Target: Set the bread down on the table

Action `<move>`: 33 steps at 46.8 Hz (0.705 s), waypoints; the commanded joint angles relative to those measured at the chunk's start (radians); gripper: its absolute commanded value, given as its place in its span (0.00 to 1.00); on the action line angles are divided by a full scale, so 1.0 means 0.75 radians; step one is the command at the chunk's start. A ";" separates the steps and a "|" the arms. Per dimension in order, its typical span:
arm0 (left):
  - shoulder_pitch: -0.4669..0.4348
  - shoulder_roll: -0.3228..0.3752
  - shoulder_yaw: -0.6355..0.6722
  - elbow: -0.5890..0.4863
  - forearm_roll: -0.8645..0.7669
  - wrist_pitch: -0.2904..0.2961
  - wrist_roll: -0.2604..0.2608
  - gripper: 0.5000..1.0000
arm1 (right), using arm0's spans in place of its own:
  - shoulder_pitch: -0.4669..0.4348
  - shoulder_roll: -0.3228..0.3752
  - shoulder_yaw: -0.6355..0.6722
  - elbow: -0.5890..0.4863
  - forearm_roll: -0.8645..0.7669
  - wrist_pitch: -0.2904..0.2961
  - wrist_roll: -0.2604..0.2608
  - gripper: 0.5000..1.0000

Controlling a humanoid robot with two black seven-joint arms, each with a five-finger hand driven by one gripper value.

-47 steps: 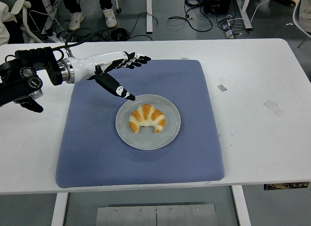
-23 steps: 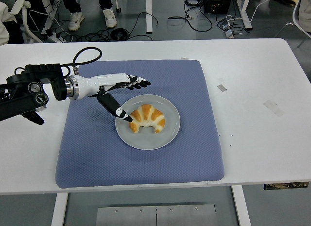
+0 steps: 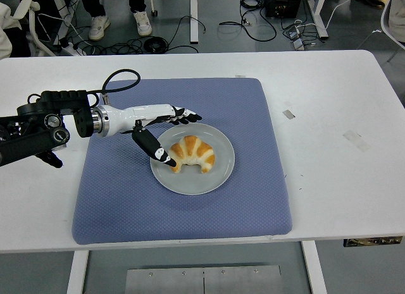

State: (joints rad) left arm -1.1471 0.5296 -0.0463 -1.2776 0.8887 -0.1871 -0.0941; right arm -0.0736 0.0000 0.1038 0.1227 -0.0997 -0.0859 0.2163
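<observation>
1. Head view: you've got a white table [image 3: 354,98] w/ a smooth matte top, and on it a blue-grey mat [image 3: 253,117], roughly square w/ rounded corners and a fine dimpled weave.
2. Near the mat's centre sits a round, pale grey plate [image 3: 218,174], glossy w/ a shallow rim.
3. The bread [image 3: 192,153] lies on the plate, a bit left of its middle. It's a croissant: curved crescent, golden-brown crust w/ paler stripes, tips pointing toward the near edge.
4. Your left hand [image 3: 161,126] comes in from the left on a black arm w/ a white forearm shell; a black cable loops above the wrist.
5. Hand pose: palm roughly level, low over the mat at the plate's far-left rim. Fingers [image 3: 183,116] are extended and fanned toward the plate, grasping nothing.
6. The thumb [image 3: 155,152] angles down and toward you, its tip at the bread's left end; contact can't be confirmed.
7. Small tape bits lie on the table's right part, well apart from the mat.
8. Background: floor w/ cables and a person's shoes at the top.
</observation>
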 commanded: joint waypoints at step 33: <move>0.057 -0.066 -0.002 0.030 0.079 0.037 -0.001 0.88 | 0.000 0.000 0.001 0.000 0.000 0.000 0.000 1.00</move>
State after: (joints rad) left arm -1.1096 0.4804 -0.0478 -1.2548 0.9348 -0.1660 -0.0939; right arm -0.0736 0.0000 0.1039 0.1226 -0.0997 -0.0859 0.2164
